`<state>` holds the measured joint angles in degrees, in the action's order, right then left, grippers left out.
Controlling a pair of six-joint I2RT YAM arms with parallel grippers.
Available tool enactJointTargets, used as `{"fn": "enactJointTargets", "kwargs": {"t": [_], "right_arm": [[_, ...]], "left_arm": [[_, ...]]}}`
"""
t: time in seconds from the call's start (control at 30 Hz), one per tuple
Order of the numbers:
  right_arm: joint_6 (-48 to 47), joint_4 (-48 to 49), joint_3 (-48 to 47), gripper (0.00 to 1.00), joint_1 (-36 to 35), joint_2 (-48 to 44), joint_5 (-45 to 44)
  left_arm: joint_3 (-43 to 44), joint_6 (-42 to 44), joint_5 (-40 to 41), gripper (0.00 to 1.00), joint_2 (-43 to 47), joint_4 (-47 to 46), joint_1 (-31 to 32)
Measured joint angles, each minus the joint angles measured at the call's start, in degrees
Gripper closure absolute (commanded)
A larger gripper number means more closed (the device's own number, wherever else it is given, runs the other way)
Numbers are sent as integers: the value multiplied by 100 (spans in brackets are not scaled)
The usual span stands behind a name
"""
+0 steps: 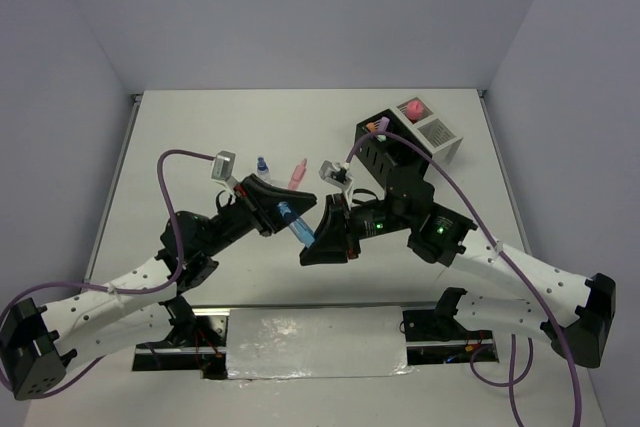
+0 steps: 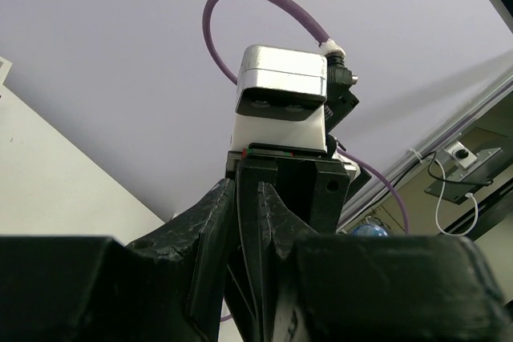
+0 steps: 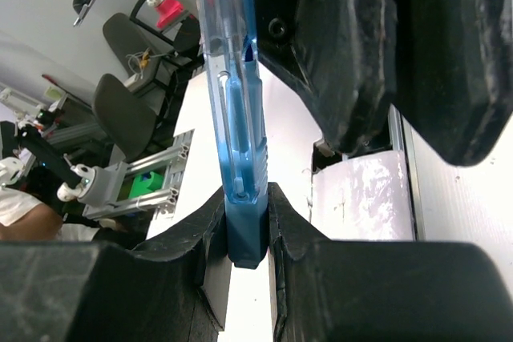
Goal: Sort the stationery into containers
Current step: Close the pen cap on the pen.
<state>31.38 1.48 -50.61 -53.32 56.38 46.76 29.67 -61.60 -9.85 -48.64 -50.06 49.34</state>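
Observation:
My right gripper (image 1: 313, 240) (image 3: 246, 207) is shut on the lower end of a translucent blue pen-like item (image 1: 293, 219) (image 3: 232, 102), held above the table's middle. My left gripper (image 1: 272, 213) (image 2: 247, 198) sits beside the item's upper end. Its jaws stand almost together and nothing shows between them; a blue glint shows beside its right finger. A pink highlighter (image 1: 297, 173) and a small blue-capped bottle (image 1: 263, 165) lie on the table behind. The black mesh box (image 1: 372, 150) holds orange and purple items. The white mesh box (image 1: 440, 133) holds a pink item (image 1: 412, 108).
The right arm's body (image 1: 420, 212) and its purple cable cross in front of the black box. A white covered plate (image 1: 315, 342) lies at the near edge between the arm bases. Walls close the table at the back and both sides.

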Motion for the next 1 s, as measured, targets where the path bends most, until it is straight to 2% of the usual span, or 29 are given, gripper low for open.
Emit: {"fn": "enactJointTargets", "kwargs": {"t": [0.43, 0.53, 0.57, 0.63, 0.67, 0.73, 0.87, 1.0], "right_arm": [[-11, 20, -439, 100, 0, 251, -35], [-37, 17, -494, 100, 0, 326, -81], [-50, 11, -494, 100, 0, 328, -90], [-116, -17, -494, 100, 0, 317, -149], [-160, -61, -494, 100, 0, 295, -201], [-249, -179, -494, 100, 0, 225, -297], [-295, -343, -439, 100, 48, -70, -560], [-289, -396, -415, 100, 111, -289, -699]], "left_arm": [[-144, 166, -48, 69, 83, 321, 0], [-181, 302, -26, 60, 249, 588, 0], [-179, 358, 13, 48, 328, 748, 0], [-151, 549, 173, 36, 511, 1147, 0], [-111, 654, 275, 24, 608, 1386, 0], [17, 916, 507, 14, 828, 1902, 0], [258, 1565, 1062, 12, 1394, 2730, -4], [284, 2275, 1274, 11, 2035, 3056, -11]]}}
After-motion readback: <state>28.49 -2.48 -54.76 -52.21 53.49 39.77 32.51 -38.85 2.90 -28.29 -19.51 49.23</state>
